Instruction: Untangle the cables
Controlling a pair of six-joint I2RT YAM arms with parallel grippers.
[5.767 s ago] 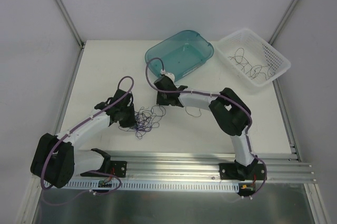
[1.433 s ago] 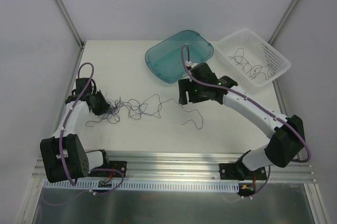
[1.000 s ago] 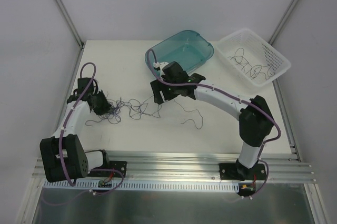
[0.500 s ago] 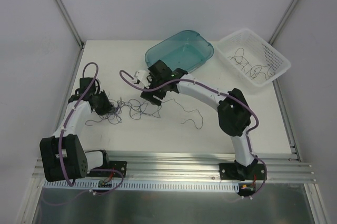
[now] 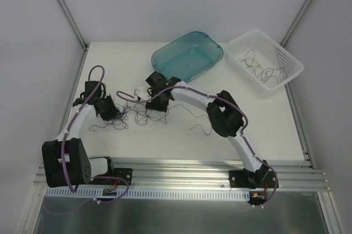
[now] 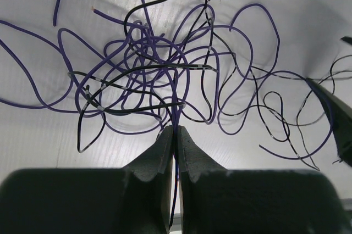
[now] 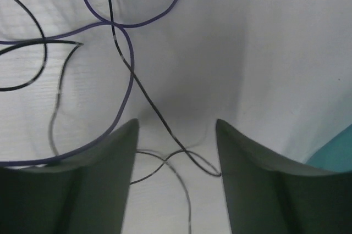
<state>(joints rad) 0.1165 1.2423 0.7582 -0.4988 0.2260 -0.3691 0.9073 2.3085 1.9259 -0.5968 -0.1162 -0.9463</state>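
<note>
Being straddled by the spread right gripper is a black cable. A purple cable is being pinched by the left gripper.

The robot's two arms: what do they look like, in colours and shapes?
Both the left arm and the right arm have slim white tubes joined by chunky black housings. A thick purple hose runs along each. The left gripper and right gripper end in matte dark, wedge-shaped fingers.
</note>
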